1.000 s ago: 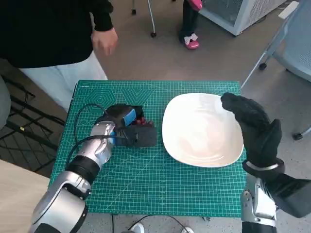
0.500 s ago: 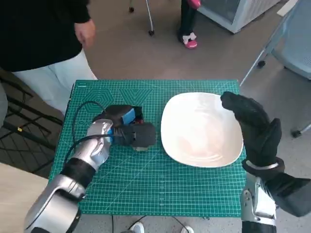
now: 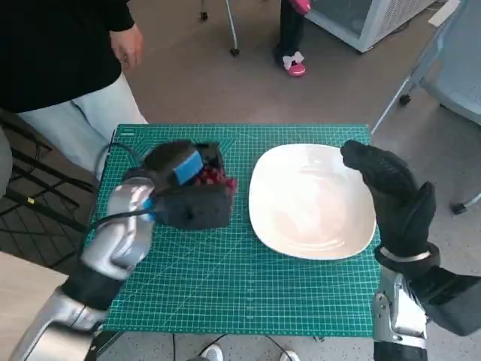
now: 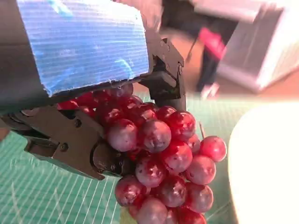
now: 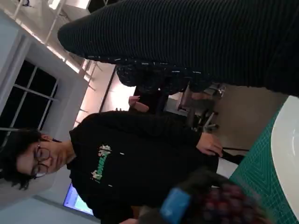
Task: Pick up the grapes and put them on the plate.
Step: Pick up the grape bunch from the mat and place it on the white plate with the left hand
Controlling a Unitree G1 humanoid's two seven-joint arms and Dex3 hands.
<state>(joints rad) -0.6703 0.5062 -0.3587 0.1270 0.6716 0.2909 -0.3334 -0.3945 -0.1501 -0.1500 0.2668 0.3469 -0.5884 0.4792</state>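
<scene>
A bunch of red grapes hangs from my left hand, which grips it above the green mat, left of the plate. In the left wrist view the black fingers close over the top of the bunch. The white plate lies on the right half of the mat with nothing on it. My right hand, in the black glove, hovers over the plate's right rim with fingers together and holds nothing. The right wrist view shows the grapes blurred beside the plate's edge.
The green cutting mat covers the small table. A person in a black top stands at the far left corner, one hand hanging near the table. A chair and a white cabinet stand at the back right.
My left hand has lifted off the mat with the grapes and risen toward the camera. The person's hand has drawn back to the left. My right hand has not moved.
</scene>
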